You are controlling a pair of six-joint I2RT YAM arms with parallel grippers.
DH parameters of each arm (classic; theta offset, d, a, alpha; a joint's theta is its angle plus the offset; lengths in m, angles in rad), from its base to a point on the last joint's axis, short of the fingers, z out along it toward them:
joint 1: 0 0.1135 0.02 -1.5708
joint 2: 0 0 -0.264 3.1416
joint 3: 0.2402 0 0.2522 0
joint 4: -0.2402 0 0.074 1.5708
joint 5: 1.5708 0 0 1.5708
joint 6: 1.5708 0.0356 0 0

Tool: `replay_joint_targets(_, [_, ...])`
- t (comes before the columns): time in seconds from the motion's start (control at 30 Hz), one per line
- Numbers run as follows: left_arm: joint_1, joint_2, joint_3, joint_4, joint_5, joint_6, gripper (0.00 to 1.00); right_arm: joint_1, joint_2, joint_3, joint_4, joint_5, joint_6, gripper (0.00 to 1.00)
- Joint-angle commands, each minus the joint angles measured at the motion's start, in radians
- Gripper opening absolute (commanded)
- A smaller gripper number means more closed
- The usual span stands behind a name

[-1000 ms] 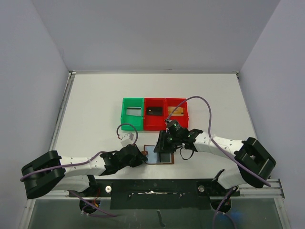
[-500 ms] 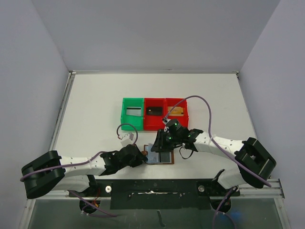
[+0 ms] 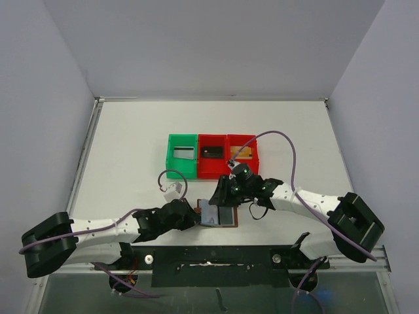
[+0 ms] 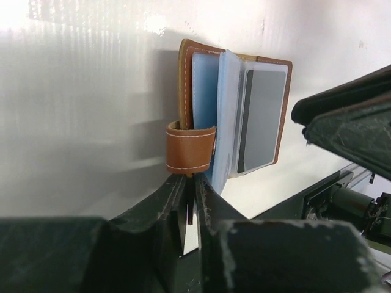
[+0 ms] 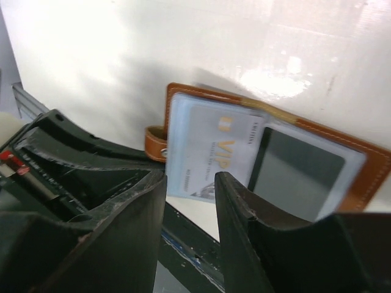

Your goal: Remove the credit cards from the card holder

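Note:
The card holder lies open near the table's front edge, brown leather with clear sleeves. A pale blue card marked VIP sits in a sleeve page that stands partly raised. A dark card lies in the right-hand sleeve. My left gripper is at the holder's left side, shut on its brown strap tab. My right gripper hovers over the holder, open, its fingers straddling the blue card's near edge without touching it.
A green bin and two red bins stand in a row behind the holder, each with a card-like item inside. A black rail runs along the near table edge just in front of the holder.
The right gripper has opened a little wider and shifted slightly over the holder. The holder's middle sleeve page now stands raised. The left arm's elbow has dropped toward the near edge.

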Motion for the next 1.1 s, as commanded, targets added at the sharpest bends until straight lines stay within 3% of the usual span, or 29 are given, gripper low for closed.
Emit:
replay_joint_targets(0.0, [-0.018,-0.068,0.032,-0.112,-0.046,-0.023,0.15,-0.010,-0.012,-0.022,0.036,0.038,0.014,0.39])
replay_joint_targets(0.17, [-0.028,-0.174,0.071,-0.298,-0.101,-0.038,0.32,-0.009,0.029,-0.027,0.069,0.029,0.007,0.39])
replay_joint_targets(0.3, [-0.028,-0.282,0.135,-0.449,-0.153,-0.031,0.41,-0.010,0.062,-0.023,0.096,0.004,-0.010,0.39])
replay_joint_targets(0.4, [-0.024,-0.346,0.172,-0.415,-0.148,0.050,0.42,-0.007,0.078,-0.018,0.103,-0.004,-0.021,0.39])
replay_joint_targets(0.5, [-0.011,-0.296,0.215,-0.311,-0.090,0.114,0.42,-0.002,0.061,-0.046,0.118,0.017,-0.002,0.38])
replay_joint_targets(0.53, [-0.005,-0.255,0.227,-0.281,-0.062,0.128,0.40,-0.002,0.050,-0.061,0.132,0.018,0.004,0.38])
replay_joint_targets(0.6, [0.001,-0.155,0.258,-0.247,-0.006,0.147,0.29,-0.004,0.036,-0.089,0.161,0.017,0.010,0.37])
replay_joint_targets(0.7, [0.007,-0.017,0.320,-0.298,-0.001,0.144,0.15,-0.009,0.027,-0.116,0.189,0.004,0.006,0.37])
replay_joint_targets(0.83, [0.055,0.061,0.341,-0.312,0.015,0.133,0.10,-0.012,0.010,-0.132,0.177,0.010,0.000,0.35])
replay_joint_targets(1.07, [0.183,0.133,0.234,-0.135,0.182,0.141,0.05,-0.022,-0.012,-0.162,0.220,-0.032,-0.013,0.34])
